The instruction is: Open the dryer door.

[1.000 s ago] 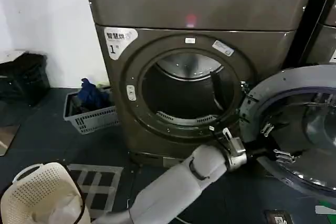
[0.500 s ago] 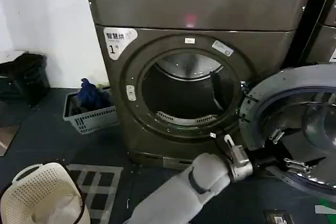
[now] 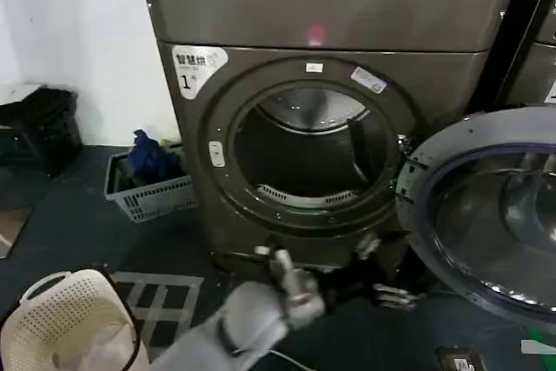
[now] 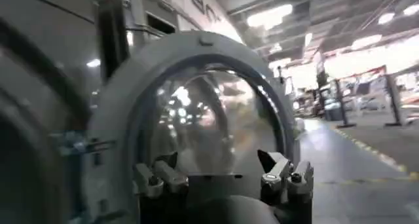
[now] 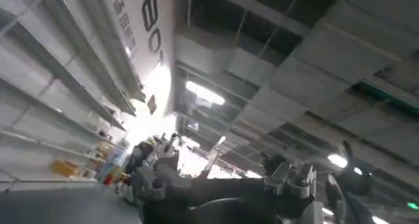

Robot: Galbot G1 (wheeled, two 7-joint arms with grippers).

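From my head camera, the dryer door (image 3: 486,215) stands swung wide open to the right of the dryer (image 3: 321,110), hinged at the drum opening's right side, grey inner face toward me; its right part is cut off by the frame edge. The drum mouth is fully exposed, its interior dark and hard to read. My left gripper (image 3: 382,288) sits low in front of the dryer's base, just left of the door's lower rim, blurred; on the left wrist camera its fingers (image 4: 154,178) are spread, holding nothing, door glass beyond them. Right gripper (image 5: 222,179) points at a ceiling, fingers apart, empty. Open floor lies left of the arm, toward a white laundry basket (image 3: 65,319) and a grey crate (image 3: 148,193).
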